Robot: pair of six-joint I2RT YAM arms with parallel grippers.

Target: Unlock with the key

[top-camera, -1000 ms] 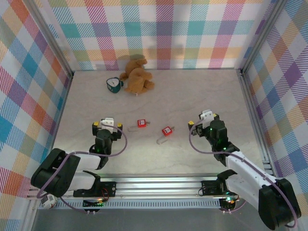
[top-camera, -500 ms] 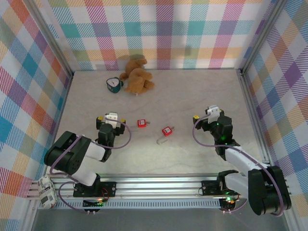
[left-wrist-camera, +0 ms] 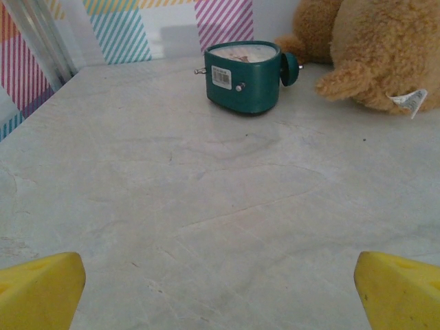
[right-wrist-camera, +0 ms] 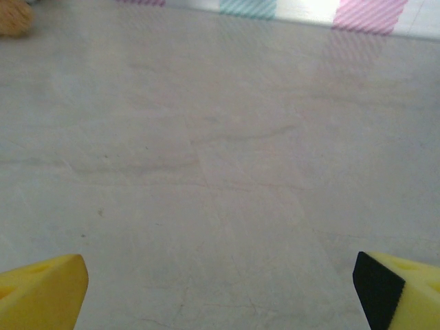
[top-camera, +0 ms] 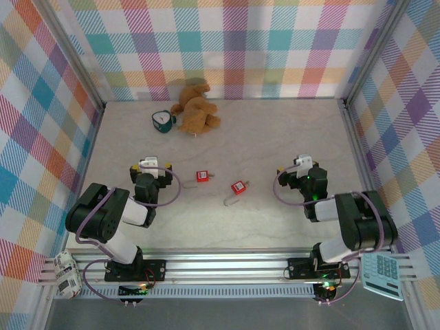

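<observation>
Two small red padlocks lie mid-table, one (top-camera: 202, 176) to the left and one (top-camera: 238, 187) to the right, with a thin wire shackle (top-camera: 230, 201) curling off the right one. The key is too small to pick out. My left gripper (top-camera: 149, 167) hovers over the table, left of the padlocks and apart from them, open; its yellow fingertips (left-wrist-camera: 38, 292) frame bare table. My right gripper (top-camera: 300, 167) sits right of the padlocks, also open, with bare table between its yellow fingertips (right-wrist-camera: 41, 292).
A teal clock-like object (top-camera: 162, 121) (left-wrist-camera: 244, 75) and a brown plush bear (top-camera: 195, 110) (left-wrist-camera: 385, 48) sit at the back left. Plaid walls enclose the table on three sides. A calculator (top-camera: 381, 275) lies off the front right corner.
Both arms have swung their elbows inward. The grippers shifted slightly away from the padlocks and stayed open.
</observation>
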